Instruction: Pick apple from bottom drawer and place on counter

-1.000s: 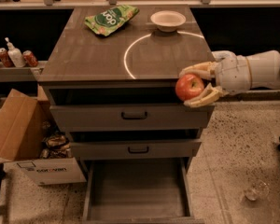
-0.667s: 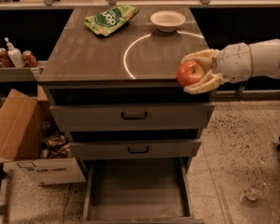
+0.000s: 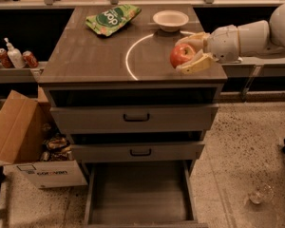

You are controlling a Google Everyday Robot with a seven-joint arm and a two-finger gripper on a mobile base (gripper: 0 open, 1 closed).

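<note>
My gripper (image 3: 189,52) reaches in from the right on a white arm and is shut on the red apple (image 3: 181,55), one finger above it and one below. It holds the apple over the right part of the grey-brown counter (image 3: 90,56), just inside the white arc (image 3: 128,63). The bottom drawer (image 3: 140,194) is pulled out below the cabinet and its grey floor is bare.
A white bowl (image 3: 170,20) and a green chip bag (image 3: 113,18) lie at the back of the counter. Two upper drawers (image 3: 135,118) with black handles are slightly open. A cardboard box (image 3: 26,141) stands on the floor at left. Cans and a bottle (image 3: 14,57) sit on the left ledge.
My gripper has carried the apple up and leftward, from beside the cabinet's right front edge to above the counter top.
</note>
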